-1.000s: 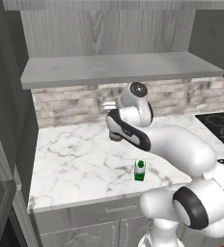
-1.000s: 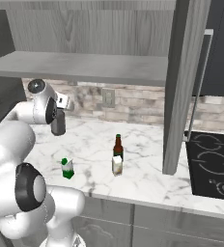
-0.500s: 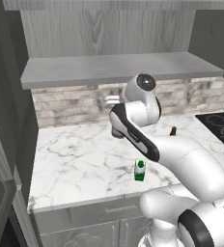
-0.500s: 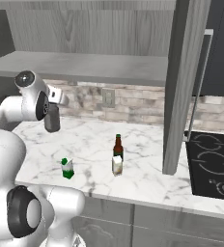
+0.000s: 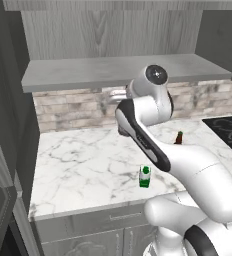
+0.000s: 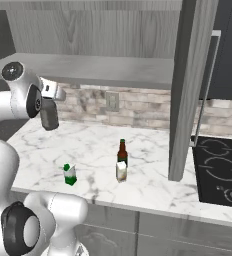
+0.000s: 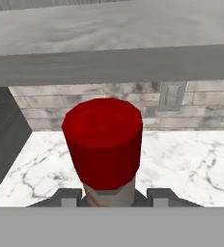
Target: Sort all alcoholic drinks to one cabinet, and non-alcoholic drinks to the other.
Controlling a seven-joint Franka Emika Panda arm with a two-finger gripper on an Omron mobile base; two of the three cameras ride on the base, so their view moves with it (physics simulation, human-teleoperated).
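My gripper (image 7: 113, 198) is shut on the neck of the tall grey glass bottle; its red cap (image 7: 103, 140) rises between the fingers. From the right, the gripper (image 6: 49, 102) holds the bottle (image 6: 49, 117) hanging just under the front edge of the wide cabinet's long grey shelf (image 6: 103, 67), over the left of the counter. The green-and-white carton (image 6: 70, 174) (image 5: 144, 176) stands near the counter's front edge. The brown bottle (image 6: 122, 152) and the cream carton (image 6: 121, 171) stand together mid-counter. In the left view the arm hides all but the brown bottle's top (image 5: 178, 137).
The marble counter (image 5: 83, 165) runs under a brick backsplash with an outlet (image 6: 112, 102). The wide cabinet's open grey door stands at the right, beside a black cooktop (image 6: 220, 170). A dark wall (image 5: 3, 125) bounds the left.
The arm has risen and carried the held bottle a little to the left, closer to the shelf's front edge. The cartons and the brown bottle have not moved.
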